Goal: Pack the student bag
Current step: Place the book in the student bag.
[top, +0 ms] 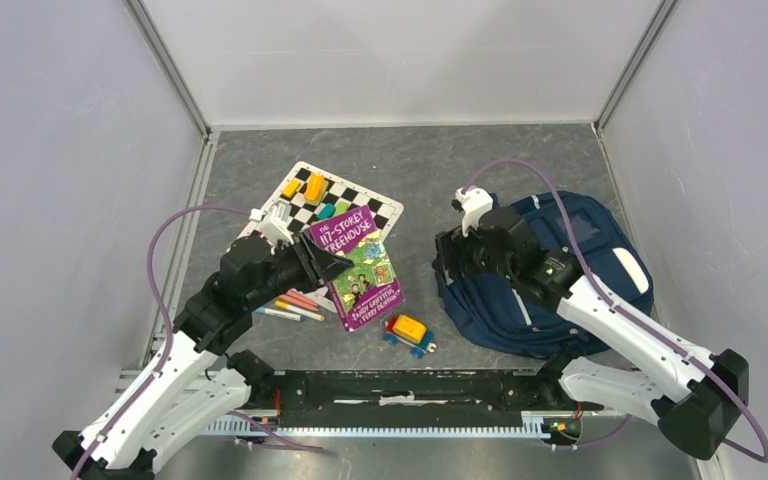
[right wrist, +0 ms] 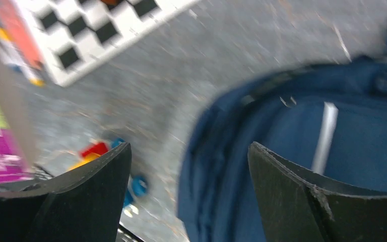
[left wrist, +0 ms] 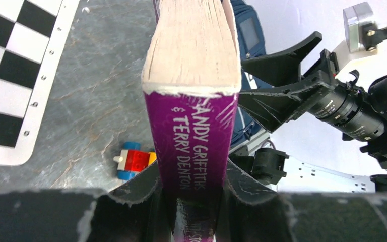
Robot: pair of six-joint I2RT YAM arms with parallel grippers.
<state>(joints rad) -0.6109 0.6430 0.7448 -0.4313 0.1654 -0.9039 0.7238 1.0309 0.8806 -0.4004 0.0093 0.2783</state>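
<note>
1. Student bag (top: 495, 315) lies flat on the table (top: 460, 160) at the right centre of the top view, and the right hand (right wrist: 189, 148) hangs just above its left edge.
2. The right hand's fingers are seen wide apart, with nothing between them; in the blurred wrist view the bag's rim and blue inner fabric fill the lower right of the frame, so the mouth is judged to be open.
3. The left hand (left wrist: 194, 176) is clamped on a purple book (left wrist: 191, 131), gripped at its spine end and raised on edge left of centre in the top view.
4. Beyond the book, a chequered mat (top: 355, 195) with small blocks is seen at the upper centre, some pens (top: 295, 305) at the lower left and a brick toy car (top: 408, 333) between book and bag.
5. The bag is judged soft and limp and light while unfilled: it will sag and fold when pulled. A pinch on the stitched rim of the mouth is advised, so that the opening is lifted and held wide for the stiff book.
</note>
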